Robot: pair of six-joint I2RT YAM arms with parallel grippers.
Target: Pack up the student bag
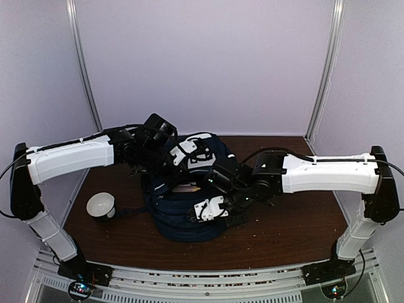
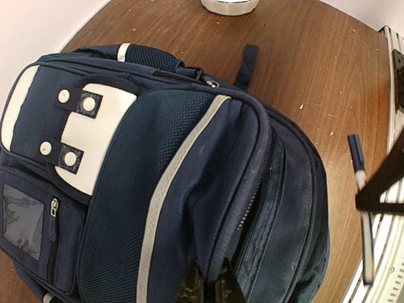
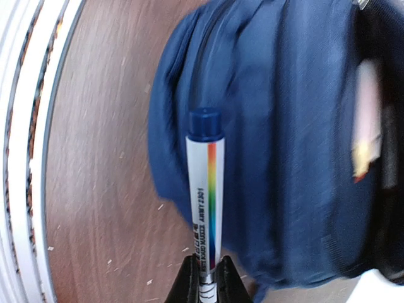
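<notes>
The student bag (image 1: 183, 218) is a navy-blue backpack with white patches, lying in the middle of the table. In the left wrist view the bag (image 2: 126, 189) fills the frame, with one zip gaping. My left gripper (image 2: 212, 285) is shut on a fold of bag fabric beside that zip; it also shows in the top view (image 1: 194, 153) over the bag's far end. My right gripper (image 3: 207, 282) is shut on a white marker (image 3: 207, 189) with a rainbow stripe and blue cap, held over the bag's near edge (image 3: 284, 126). The marker also shows in the left wrist view (image 2: 361, 189).
A white cup-like object (image 1: 101, 205) stands on the brown table (image 1: 284, 221) left of the bag; its rim shows in the left wrist view (image 2: 228, 5). A metal rail (image 1: 189, 281) runs along the near edge. Purple walls close the back and sides.
</notes>
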